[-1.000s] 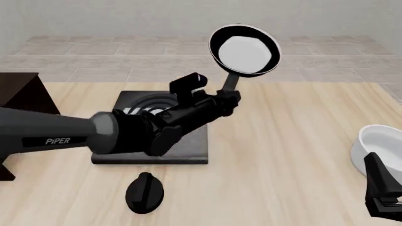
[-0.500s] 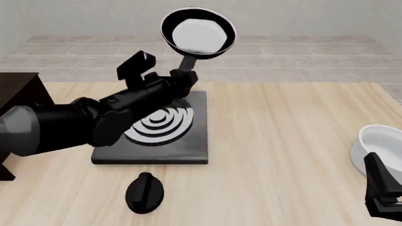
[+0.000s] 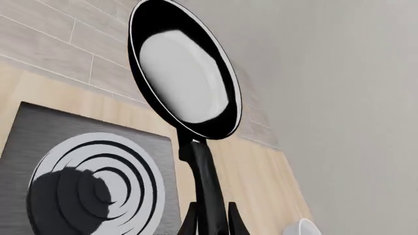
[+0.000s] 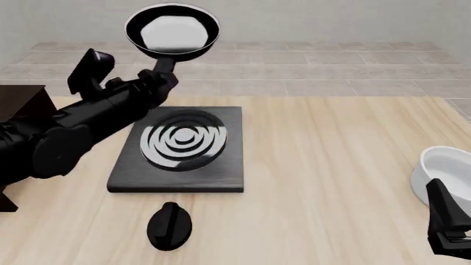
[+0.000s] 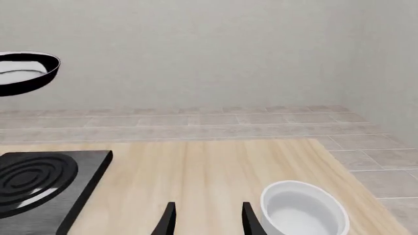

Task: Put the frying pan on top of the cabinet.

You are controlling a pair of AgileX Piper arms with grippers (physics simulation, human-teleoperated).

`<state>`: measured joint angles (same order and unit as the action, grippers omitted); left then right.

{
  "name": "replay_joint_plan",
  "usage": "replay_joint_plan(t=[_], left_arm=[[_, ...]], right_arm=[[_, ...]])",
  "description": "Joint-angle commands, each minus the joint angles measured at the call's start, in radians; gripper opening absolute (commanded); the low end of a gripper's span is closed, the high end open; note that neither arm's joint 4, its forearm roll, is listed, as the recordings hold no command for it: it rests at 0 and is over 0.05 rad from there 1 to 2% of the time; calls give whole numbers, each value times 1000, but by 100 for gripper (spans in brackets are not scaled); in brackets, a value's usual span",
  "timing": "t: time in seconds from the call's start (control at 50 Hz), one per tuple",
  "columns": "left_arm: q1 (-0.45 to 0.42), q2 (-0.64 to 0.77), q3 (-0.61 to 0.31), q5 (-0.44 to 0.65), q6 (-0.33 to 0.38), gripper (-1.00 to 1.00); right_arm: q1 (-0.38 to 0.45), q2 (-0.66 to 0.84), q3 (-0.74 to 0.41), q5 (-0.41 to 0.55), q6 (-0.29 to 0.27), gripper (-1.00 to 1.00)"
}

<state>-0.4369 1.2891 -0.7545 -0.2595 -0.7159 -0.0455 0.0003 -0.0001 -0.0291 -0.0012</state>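
The left gripper (image 3: 210, 223) has its jaws closed on the thin handle of the pan (image 4: 172, 30), which it holds high in the air, above the far edge of the stove plate (image 4: 180, 149). The pan is tilted, so its pale inside faces the front camera. The cabinet (image 4: 26, 107) stands at the left edge of the table (image 4: 331, 154), and only a corner of it is visible. The right gripper (image 5: 205, 218) waits low near the white bowl (image 4: 442, 171), with jaws apart and holding nothing.

I judge this as the carrying step. To do it well, the arm should go more to the left, keep the pan higher than the cabinet top, bring the pan level, and lower it slowly before the jaws open.
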Motion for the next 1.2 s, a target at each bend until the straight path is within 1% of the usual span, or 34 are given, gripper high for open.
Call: replay_joint_plan(t=[0.02,0.04,0.06,0.1,0.14,0.18,0.22,0.24,0.3,0.34,0.36,0.42,0.54,0.56,0.7,0.84,0.86,1.2], left_arm=[[41,-111,29,46,40,-100],[41,-111,29,46,40,-100],[69,-130,31,55,50,-100],[67,-135,32,62,44,-100],[90,-148,37,72,41,-100],[94,-162,40,81,40,-100],[106,-187,41,97,46,-100],[112,-211,35,115,65,-100],[113,-227,37,128,56,-100],[132,-251,39,143,55,-100],[127,-261,43,149,45,-100],[143,-297,50,170,47,-100],[177,-337,70,191,38,-100],[180,-349,74,199,29,-100],[219,-432,76,266,24,-100],[247,-487,109,283,21,-100],[244,-494,106,290,31,-100],[317,-563,126,358,18,-100]], right_arm=[[3,0,0,0,-3,100],[3,0,0,0,-3,100],[5,0,0,0,-4,100],[6,0,0,1,-5,100],[5,0,0,1,-5,100],[4,0,0,1,-5,100],[5,0,0,1,-5,100],[5,0,0,1,-6,100],[12,0,0,2,-9,100],[13,0,0,3,-8,100],[13,0,0,3,-8,100],[11,0,0,2,-6,100],[9,0,0,1,-7,100],[10,0,0,0,-7,100],[11,0,0,0,-8,100],[12,0,0,-2,-7,100],[12,0,0,-2,-7,100],[13,0,0,-3,-8,100]])
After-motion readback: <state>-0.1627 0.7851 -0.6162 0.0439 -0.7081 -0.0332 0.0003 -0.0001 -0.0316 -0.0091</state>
